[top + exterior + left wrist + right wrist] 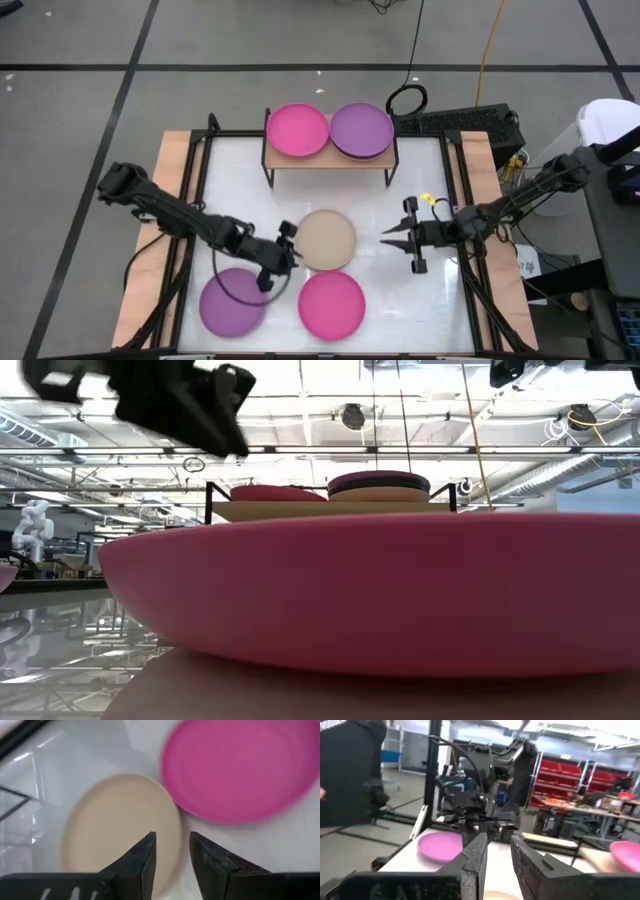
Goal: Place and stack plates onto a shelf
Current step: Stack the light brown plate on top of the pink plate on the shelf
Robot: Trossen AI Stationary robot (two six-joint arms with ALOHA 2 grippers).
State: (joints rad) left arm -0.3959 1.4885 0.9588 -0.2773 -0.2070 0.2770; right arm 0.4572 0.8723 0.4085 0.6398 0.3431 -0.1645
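Note:
The shelf (330, 159) stands at the table's far side and carries a magenta plate (297, 130) and a stack topped by a purple plate (361, 131). The low view shows dark and beige layers in that stack (380, 487). A beige plate (326, 240), a purple plate (233, 300) and a magenta plate (331, 305) lie flat on the table. My left gripper (290, 256) hovers over the beige plate's left rim (172, 815), narrowly open. My right gripper (386, 238), also narrowly open, waits to the right of the beige plate and points at it.
The table's white top (420, 180) is bordered by wooden side strips and black rails (190, 180). The near magenta plate (380, 590) fills the low view. A coiled cable (407, 99) and a keyboard (460, 122) lie beyond the far edge.

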